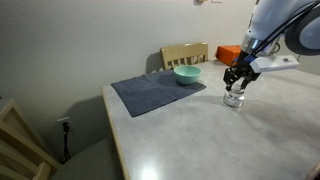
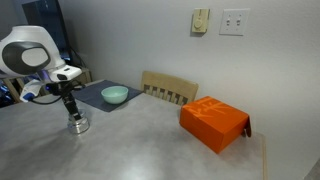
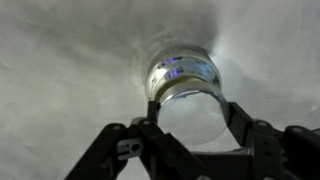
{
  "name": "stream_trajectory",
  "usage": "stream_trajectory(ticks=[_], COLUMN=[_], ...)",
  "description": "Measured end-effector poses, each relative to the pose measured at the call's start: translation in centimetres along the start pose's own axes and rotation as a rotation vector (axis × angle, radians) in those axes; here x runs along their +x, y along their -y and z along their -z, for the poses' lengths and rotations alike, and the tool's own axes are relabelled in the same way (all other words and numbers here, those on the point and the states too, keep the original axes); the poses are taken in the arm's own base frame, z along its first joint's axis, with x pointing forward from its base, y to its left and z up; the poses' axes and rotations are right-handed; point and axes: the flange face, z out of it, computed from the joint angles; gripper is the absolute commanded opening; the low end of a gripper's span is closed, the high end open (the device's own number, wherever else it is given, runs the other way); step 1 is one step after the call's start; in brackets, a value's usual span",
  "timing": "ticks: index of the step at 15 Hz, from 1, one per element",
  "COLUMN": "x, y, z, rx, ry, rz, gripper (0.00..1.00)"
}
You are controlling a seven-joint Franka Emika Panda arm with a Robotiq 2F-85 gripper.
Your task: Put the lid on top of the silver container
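Small round shiny silvery lid (image 3: 190,112) sits between fingers of black two-finger gripper (image 3: 195,116), directly over small squat silver metal container (image 1: 234,99) on grey table (image 1: 200,140). Jaws spread lid-wide; whether clamped, cannot tell. Advise: centre rims, lower straight, release only once seated.

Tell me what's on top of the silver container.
The gripper hangs over the silver container; a shiny disc, likely the lid, shows in the wrist view. The inside is hidden.
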Motion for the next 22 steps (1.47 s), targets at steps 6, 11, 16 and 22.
stream_trajectory(ticks=[6, 11, 16, 22], x=[-0.19, -0.5, -0.56, -0.64], y=[-0.1, -0.27, -0.3, -0.39], z=[-0.13, -0.34, -0.38, -0.44], rx=[-0.001, -0.004, -0.005, -0.003], ry=[0.003, 0.009, 0.01, 0.009], rz=[0.0, 0.001, 0.001, 0.0], gripper=[0.44, 0.44, 0.44, 0.81])
